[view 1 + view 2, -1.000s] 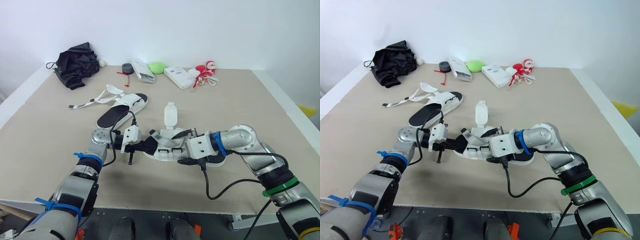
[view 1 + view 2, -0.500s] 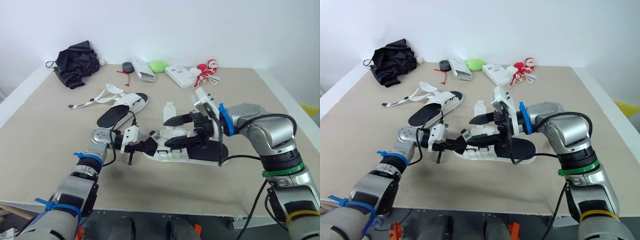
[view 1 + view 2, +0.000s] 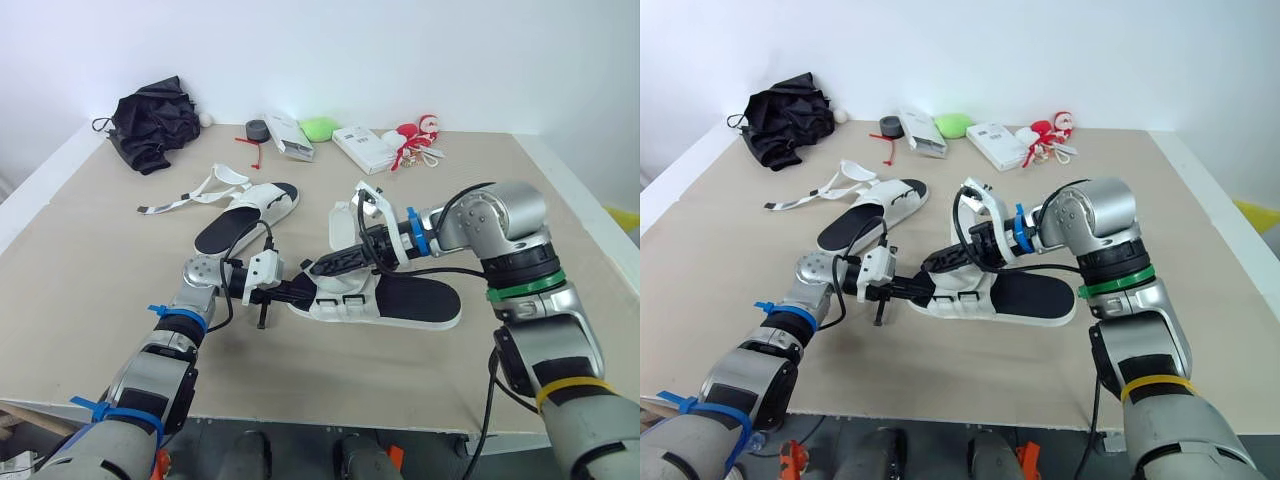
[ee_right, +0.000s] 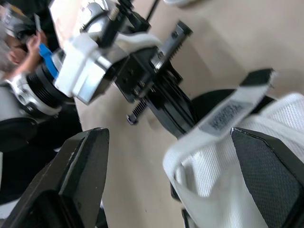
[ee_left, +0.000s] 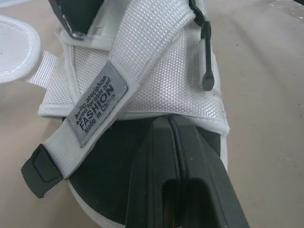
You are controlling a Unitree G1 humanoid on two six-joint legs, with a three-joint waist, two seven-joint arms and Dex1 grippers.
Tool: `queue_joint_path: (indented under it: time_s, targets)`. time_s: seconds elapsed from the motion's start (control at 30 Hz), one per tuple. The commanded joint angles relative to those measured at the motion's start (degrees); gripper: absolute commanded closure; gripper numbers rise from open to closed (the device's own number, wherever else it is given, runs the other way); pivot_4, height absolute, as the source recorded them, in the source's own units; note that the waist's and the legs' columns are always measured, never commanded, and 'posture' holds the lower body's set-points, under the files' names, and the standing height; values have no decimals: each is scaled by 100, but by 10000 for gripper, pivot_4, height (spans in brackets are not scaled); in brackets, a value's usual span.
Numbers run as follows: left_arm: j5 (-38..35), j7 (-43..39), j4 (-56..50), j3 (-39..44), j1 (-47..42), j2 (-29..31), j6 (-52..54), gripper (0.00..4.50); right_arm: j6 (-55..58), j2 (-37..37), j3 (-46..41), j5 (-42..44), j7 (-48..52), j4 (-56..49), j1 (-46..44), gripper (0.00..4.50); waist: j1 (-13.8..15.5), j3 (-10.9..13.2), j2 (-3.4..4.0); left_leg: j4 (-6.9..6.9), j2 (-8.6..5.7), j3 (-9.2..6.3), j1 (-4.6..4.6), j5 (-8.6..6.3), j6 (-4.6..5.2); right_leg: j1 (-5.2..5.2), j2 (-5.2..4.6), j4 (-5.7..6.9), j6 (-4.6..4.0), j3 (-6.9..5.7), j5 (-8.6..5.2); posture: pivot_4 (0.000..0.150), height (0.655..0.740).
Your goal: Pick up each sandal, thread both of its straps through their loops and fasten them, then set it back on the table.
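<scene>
Low centre of frame, my left fingers (image 5: 156,161) are clenched together, tips on the black insole at the toe of the near sandal (image 3: 400,300). My right fingers (image 4: 80,175) are spread wide around its white mesh strap (image 5: 156,61). The second sandal (image 3: 245,215) lies up-left on the beige surface (image 3: 100,270), straps loose.

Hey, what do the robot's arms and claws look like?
Both arms are silver-grey with loose black cables. The left arm wears blue ties; the right arm has blue, green and yellow bands. The left claw and right claw have white mounts, black fingers.
</scene>
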Motion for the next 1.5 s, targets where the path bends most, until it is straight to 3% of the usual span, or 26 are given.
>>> queue_joint_path:
  time_s: [0.03,0.57,0.73,0.8,0.83,0.87,1.0,1.37,1.5]
  targets:
    - [373,108,325,-233,308,86,133,45000,-51,-90,124,-47,33,35,-133,803,-2,-1,2,-1,0,2,-2,0,0,1,1,0,-2,2,1,1500,7400]
    - [362,55,255,-269,400,81,118,45000,-744,448,422,-316,287,1061,-378,803,-7,-3,4,2,-1,1,-3,1,2,0,10,0,-2,-2,6,1500,7400]
    - [360,36,223,-271,441,104,110,45000,-986,606,344,-417,357,1393,-459,14163,-7,-3,4,2,-1,1,-8,2,3,0,10,0,0,-4,6,1500,7400]
    - [357,33,210,-269,449,112,122,45000,-1058,647,321,-454,375,1473,-441,24100,-7,-3,4,2,-3,2,-8,2,3,0,10,0,1,-4,6,1500,7400]
    - [357,29,201,-270,459,116,120,45000,-1070,660,306,-455,379,1478,-424,25716,-7,-3,4,2,-3,2,-8,2,3,0,12,0,2,-4,6,1500,7400]
    - [357,26,190,-272,471,121,119,45000,-1074,671,289,-453,377,1471,-405,32029,-7,-3,4,2,-3,1,-9,2,3,-1,15,0,3,-5,7,1500,7400]
    - [360,15,178,-282,482,121,130,45000,-1111,682,216,-464,359,1436,-303,44259,-8,-3,4,2,-2,0,-8,1,2,-1,18,0,1,-5,8,1500,7400]
    - [373,-2,191,-301,457,82,140,45000,-1349,461,-763,-205,66,392,312,44259,-5,-3,4,2,-2,1,-12,1,2,-3,16,0,2,-5,6,1500,7400]
    - [368,1,205,-293,444,83,151,45000,-2295,652,-1536,-196,-567,-873,1207,44259,1,-4,2,1,-3,-5,-17,2,2,-1,17,0,26,-8,12,1500,7400]
